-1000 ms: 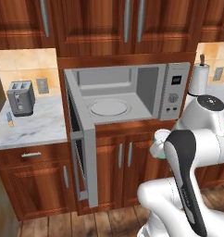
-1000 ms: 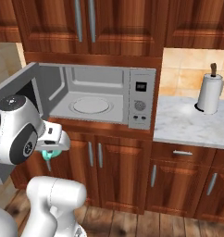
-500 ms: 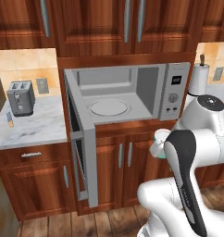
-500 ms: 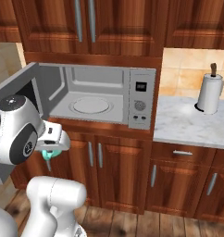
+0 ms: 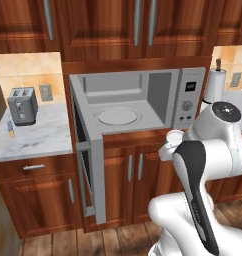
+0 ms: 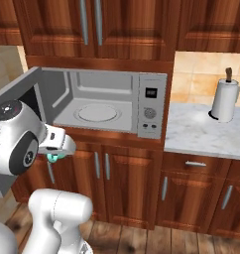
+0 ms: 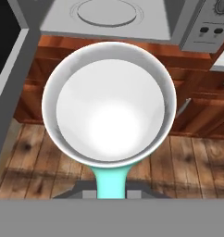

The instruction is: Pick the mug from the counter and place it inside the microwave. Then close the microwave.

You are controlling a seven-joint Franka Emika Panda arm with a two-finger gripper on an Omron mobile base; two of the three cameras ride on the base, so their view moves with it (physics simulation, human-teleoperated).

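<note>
Mug (image 7: 109, 104) clenched in the tool (image 7: 111, 187), hanging low before the open microwave (image 5: 143, 100) — best lift it clear of the sill, keep it level, then slide onto the turntable (image 5: 118, 116).

The teal mug (image 7: 109, 109), white inside, is hanging upright just in front of the microwave (image 5: 143, 102), below its open cavity; the microwave's door is standing wide open.
</note>
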